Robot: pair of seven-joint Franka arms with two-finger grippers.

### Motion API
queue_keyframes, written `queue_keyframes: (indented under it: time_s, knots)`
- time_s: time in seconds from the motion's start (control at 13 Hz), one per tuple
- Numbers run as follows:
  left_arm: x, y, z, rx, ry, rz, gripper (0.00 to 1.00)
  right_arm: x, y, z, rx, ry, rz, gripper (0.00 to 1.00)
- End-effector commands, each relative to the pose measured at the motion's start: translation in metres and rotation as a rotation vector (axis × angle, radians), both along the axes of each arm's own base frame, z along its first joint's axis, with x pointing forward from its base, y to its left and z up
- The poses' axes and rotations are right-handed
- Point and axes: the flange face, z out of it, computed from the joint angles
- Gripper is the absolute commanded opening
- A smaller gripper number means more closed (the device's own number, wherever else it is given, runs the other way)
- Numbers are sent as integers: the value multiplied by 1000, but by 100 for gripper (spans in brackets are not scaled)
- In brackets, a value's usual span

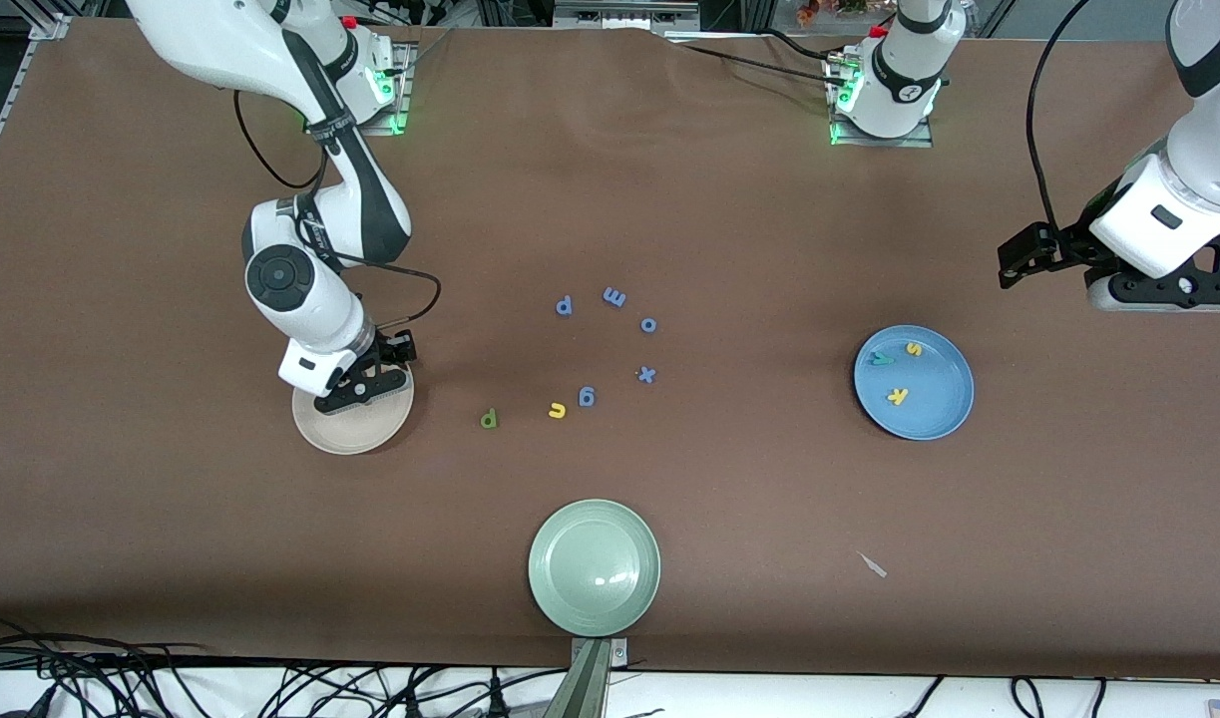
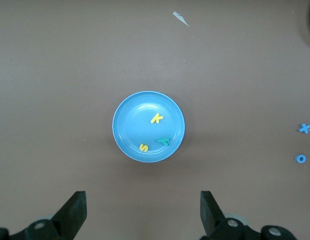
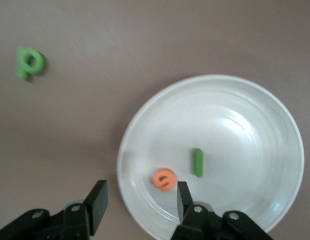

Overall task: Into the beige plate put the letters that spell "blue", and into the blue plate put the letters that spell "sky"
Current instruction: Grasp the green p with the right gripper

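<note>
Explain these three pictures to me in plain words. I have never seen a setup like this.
Two robot arms stand at a brown table. The big picture looks down from across the table; the other two come from cameras on each arm's wrist.

The right pincer is over the beige plate, open and holding nothing. An orange e and a green l lie in that plate. The left pincer waits open, empty, above the table near the blue plate, which holds a yellow s, a yellow k and a teal y.

Loose on the table lie a green d, a yellow u and five blue letters. A pale green plate sits nearest the big picture's camera.
</note>
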Motion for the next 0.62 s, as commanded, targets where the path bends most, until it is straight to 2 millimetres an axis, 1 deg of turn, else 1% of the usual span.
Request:
queue_keyframes:
  time_s: [0.0, 0.08, 0.15, 0.23, 0.31, 0.39, 0.46, 0.54]
  knots:
    - [-8, -1, 4, -18, 7, 9, 100, 26, 41, 10, 50, -9, -4, 91]
    - [-8, -1, 6, -18, 6, 12, 100, 37, 69, 10, 98, -13, -14, 90]
    - [-8, -1, 6, -19, 6, 12, 100, 39, 88, -1, 133, -2, -30, 90]
    - [-8, -2, 5, -18, 7, 9, 100, 41, 93, -19, 153, 16, -57, 90]
    - [-8, -2, 5, -18, 7, 9, 100, 40, 104, -34, 155, 17, -63, 90]
    - [-8, -2, 6, -18, 6, 9, 100, 39, 109, -44, 155, -2, -66, 90]
    - [-8, -2, 6, -18, 6, 9, 100, 38, 117, -46, 158, -27, -53, 89]
    - [-8, -2, 6, -18, 6, 9, 100, 36, 118, -56, 151, -27, -45, 89]
